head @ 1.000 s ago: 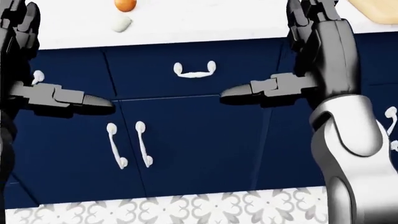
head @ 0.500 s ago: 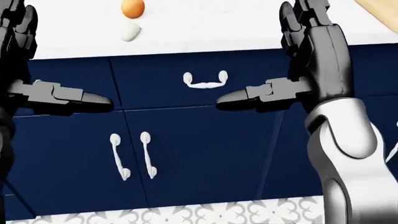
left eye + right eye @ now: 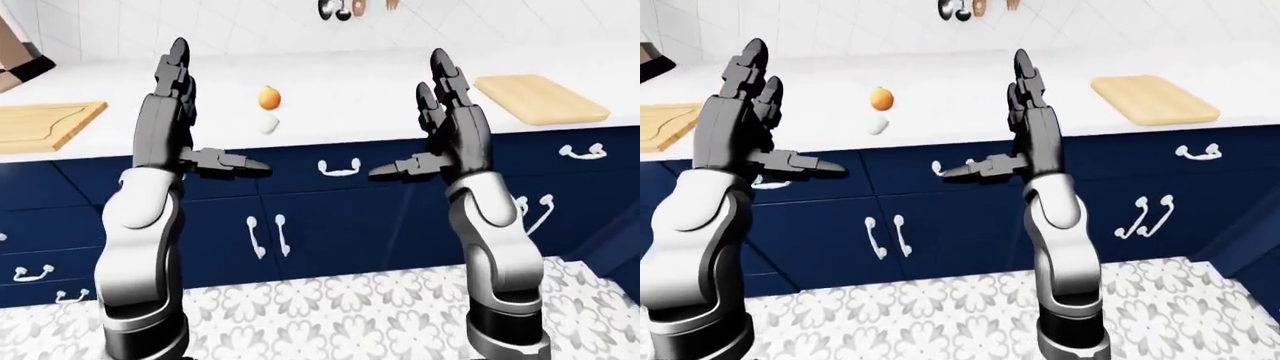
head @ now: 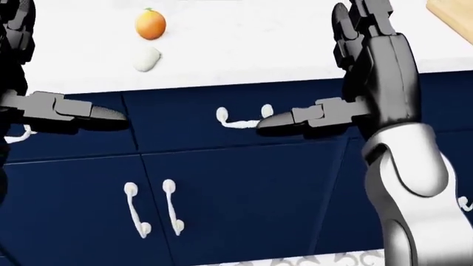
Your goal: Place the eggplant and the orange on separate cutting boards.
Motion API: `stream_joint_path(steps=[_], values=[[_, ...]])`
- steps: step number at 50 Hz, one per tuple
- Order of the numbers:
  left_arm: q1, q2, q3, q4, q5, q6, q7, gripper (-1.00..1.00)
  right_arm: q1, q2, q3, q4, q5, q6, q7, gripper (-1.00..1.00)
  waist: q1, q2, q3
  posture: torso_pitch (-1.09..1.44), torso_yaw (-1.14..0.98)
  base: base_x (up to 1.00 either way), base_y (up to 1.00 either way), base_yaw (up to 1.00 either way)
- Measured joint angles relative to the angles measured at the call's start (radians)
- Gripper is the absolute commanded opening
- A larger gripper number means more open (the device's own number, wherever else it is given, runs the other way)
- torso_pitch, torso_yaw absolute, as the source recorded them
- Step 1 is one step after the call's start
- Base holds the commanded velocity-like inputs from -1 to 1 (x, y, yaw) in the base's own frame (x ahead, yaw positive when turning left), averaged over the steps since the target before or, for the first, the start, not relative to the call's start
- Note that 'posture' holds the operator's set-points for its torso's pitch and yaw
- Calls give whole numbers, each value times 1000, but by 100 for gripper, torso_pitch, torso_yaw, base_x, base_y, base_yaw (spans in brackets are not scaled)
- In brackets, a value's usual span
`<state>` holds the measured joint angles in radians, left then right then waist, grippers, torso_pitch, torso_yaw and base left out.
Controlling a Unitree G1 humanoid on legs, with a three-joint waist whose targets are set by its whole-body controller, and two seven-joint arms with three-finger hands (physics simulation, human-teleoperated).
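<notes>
Approach step, nothing grasped yet. Left hand (image 3: 170, 105) and right hand (image 3: 450, 112): raised, fingers spread, released, empty. Orange (image 3: 269, 97): round, bright orange-skinned, small stem nub on top; resting on white desk (image 3: 380, 97), far of the navy cabinets (image 3: 340, 217), between the two hands. Small white lump (image 3: 267, 124): just near of the orange, identity unclear. Cutting boards: one far left (image 3: 45, 124), one far right (image 3: 540, 97), both bare. Eggplant: possibly the small white lump, can't be told. Next move, judged: step closer, reach over the orange, close fingers round it.
</notes>
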<state>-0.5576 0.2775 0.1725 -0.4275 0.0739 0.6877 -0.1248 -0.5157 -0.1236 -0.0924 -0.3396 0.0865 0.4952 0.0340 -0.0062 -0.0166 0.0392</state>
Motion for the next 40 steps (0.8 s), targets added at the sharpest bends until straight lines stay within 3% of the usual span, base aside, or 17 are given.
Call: stream_joint_path(steps=[3,7,9,11,15,25,28,31,33,36,39,40], values=[[-4,2,7,-5,7,-6,3,100,1,1,7,-12,1,-7,4,100,-1,34,11,0,0,27,23,0],[2,-2,1,-10,12,-13,1,100,11,2,5,-14,4,-9,10,100,-8,37,-3,0,0,32,38,0],[-5,2,2,-18,13,-14,-3,100,4,-1,-1,-17,4,-12,7,100,-20,63,-8,0,0,32,28,0],[-14,11,12,-23,14,-13,-5,100,-13,2,-1,-18,4,-15,3,100,-19,104,-13,0,0,25,27,0],[-2,16,31,-2,23,8,0,100,-3,12,35,-1,9,-6,12,100,5,97,7,0,0,23,27,0],[-18,15,19,-14,35,-2,-8,100,-2,8,14,-22,14,-20,6,100,21,-14,-7,0,0,15,21,0],[-3,1,1,2,34,2,-12,100,9,7,8,-14,14,-9,0,100,9,21,2,0,0,9,6,0],[-4,-3,-11,3,29,3,-20,100,26,6,1,-4,9,-4,-6,100,-3,-5,5,0,0,7,5,0],[-5,-2,-4,-3,30,-3,-20,100,8,3,-1,-18,12,19,-8,100,-2,1,-6,0,0,7,5,0],[-1,0,4,-17,35,-14,-16,100,-10,2,1,-46,16,15,-11,100,-2,35,-4,0,0,5,5,0],[-3,5,9,-23,39,-20,-14,100,-15,5,6,-52,20,5,-11,100,4,87,-13,0,0,2,3,0],[-1,8,15,-23,41,-21,-14,100,-9,10,13,-51,22,5,-9,100,4,74,-5,0,0,2,0,0]])
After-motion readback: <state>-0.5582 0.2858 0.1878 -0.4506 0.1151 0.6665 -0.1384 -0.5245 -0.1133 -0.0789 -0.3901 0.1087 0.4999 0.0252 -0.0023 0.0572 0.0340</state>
